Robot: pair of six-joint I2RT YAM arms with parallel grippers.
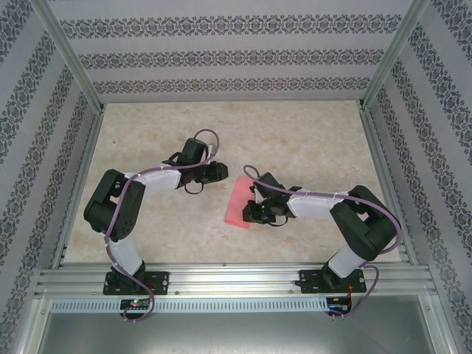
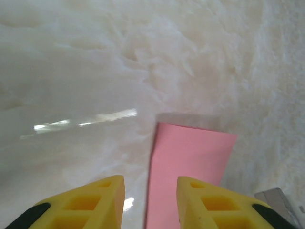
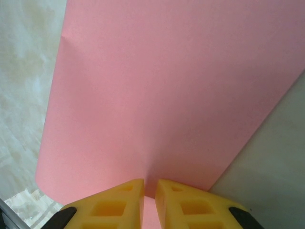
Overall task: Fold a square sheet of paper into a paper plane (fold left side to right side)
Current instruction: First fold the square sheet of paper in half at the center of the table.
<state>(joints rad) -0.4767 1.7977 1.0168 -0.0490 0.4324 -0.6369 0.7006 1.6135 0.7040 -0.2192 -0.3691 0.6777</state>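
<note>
Salmon sheet (image 1: 237,195) on marbled table (image 1: 310,133), pinched by right end effector (image 3: 150,185); left end effector (image 2: 150,182) parted, empty.

The top external camera is looking down from high above and behind the arm bases (image 1: 136,282) at the frame's bottom, taking in the whole surface (image 1: 295,133) from afar. The left wrist camera is hovering low, facing past the left fingers (image 2: 90,200) toward the square sheet of paper (image 2: 190,157) at lower right. The right wrist camera is sitting even nearer, right fingers (image 3: 112,205) at bottom centre. All three are sharing that sheet.
</note>
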